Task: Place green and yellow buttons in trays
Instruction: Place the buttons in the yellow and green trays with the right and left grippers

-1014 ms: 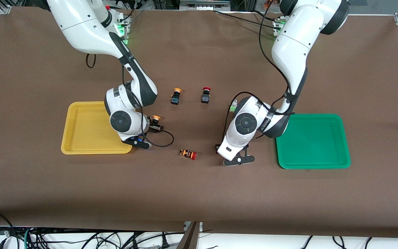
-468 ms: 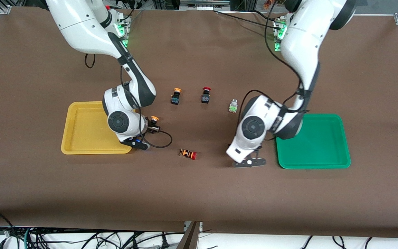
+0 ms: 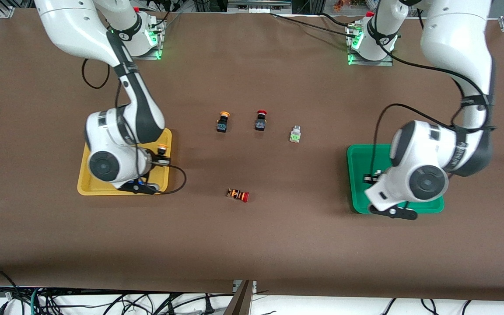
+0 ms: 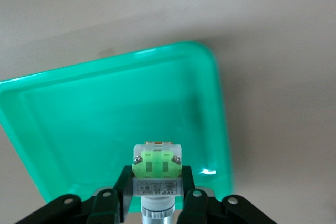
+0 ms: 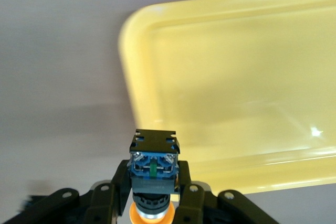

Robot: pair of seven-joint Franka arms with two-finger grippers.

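The green tray (image 3: 361, 183) lies under the left gripper (image 4: 157, 192), whose jaws are closed on a green button (image 4: 156, 163). The yellow tray (image 3: 86, 183) lies under the right gripper (image 5: 153, 190), clamped on a yellow button (image 5: 153, 163). Each release looks like a straight drop. One green button (image 3: 295, 134) and one yellow button (image 3: 222, 121) sit mid-table.

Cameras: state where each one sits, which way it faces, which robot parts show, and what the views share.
Front view: high across the table, facing both arms' bases; shows both arms, the yellow tray and green tray.
Left wrist view: on the left arm's wrist, looking down over the green tray; left tool grips a green button.
Right wrist view: on the right arm's wrist, over the yellow tray; right tool grips a yellow button.
Shared: each wrist view's tray appears in the front view.
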